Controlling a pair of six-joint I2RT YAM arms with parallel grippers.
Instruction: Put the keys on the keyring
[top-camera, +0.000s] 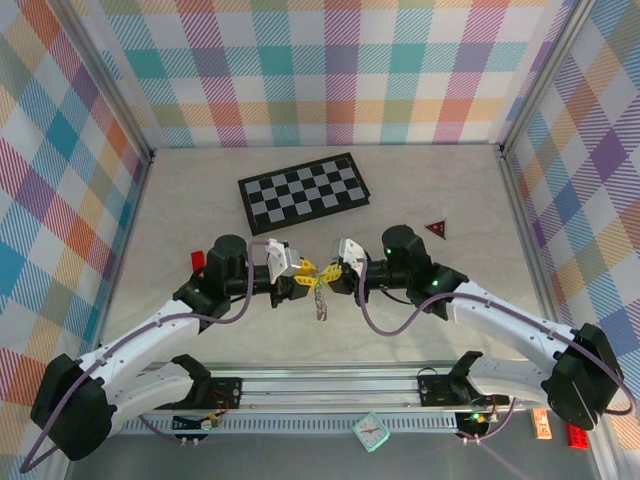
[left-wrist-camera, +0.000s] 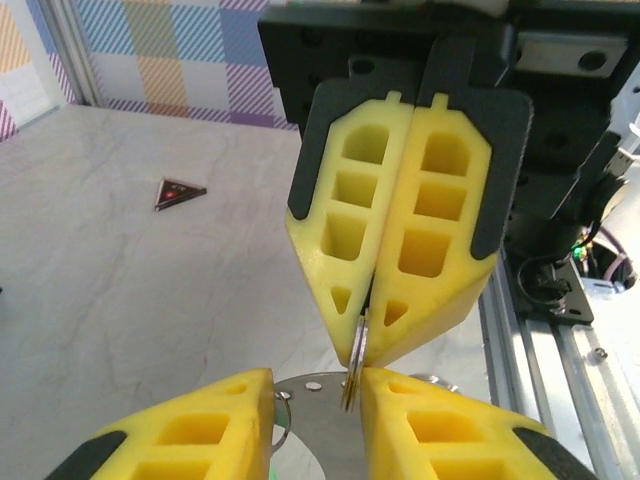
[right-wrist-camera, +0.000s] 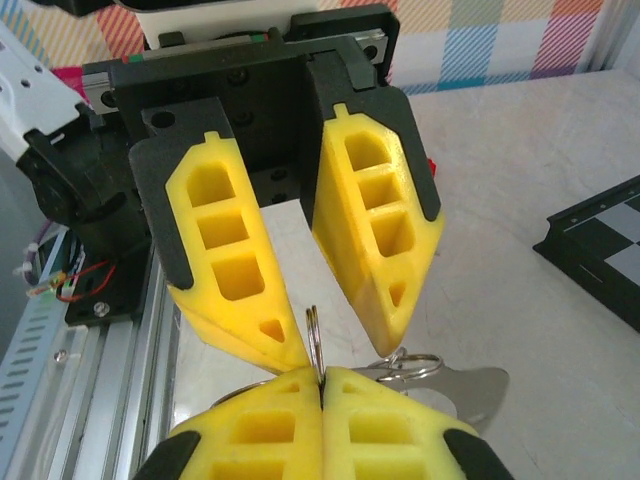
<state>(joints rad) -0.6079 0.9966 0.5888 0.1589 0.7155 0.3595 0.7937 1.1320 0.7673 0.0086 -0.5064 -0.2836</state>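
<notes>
Right claw (right-wrist-camera: 322, 375): fingers pressed together at the tips, pinching the keyring (right-wrist-camera: 314, 338) edge-on by its thin silver wire loop. Left claw (right-wrist-camera: 343, 342): faces the right one tip to tip, fingers narrowly parted, gripping nothing. The loop stands in its gap just beside one fingertip; whether that fingertip touches the wire cannot be told. Keyring: held in the air above the bench (top-camera: 200, 220), about midway between its left and right edges and nearer the near edge than the far one. Attached items: a smaller ring (right-wrist-camera: 408, 364) and a flat silver piece (right-wrist-camera: 475, 392) hang below the loop; whether any hanging piece is one of the keys cannot be told. Other items: a chessboard (top-camera: 305, 192) by the middle of the far edge and a dark red triangle (top-camera: 435, 228) toward the right edge, both well apart from the claws. Stage, as judged: the loop is being passed or re-gripped between the claws, and threading is not yet done. Hazards, as judged: one fingertip pinch on thin wire carries everything, so the hanging weight could swing the loop round or pull it free onto the bench. If the left claw closes off-centre, it could twist the wire out of the right claw's hold. The yellow tips are so near each other that a small sideways error could make them collide.
</notes>
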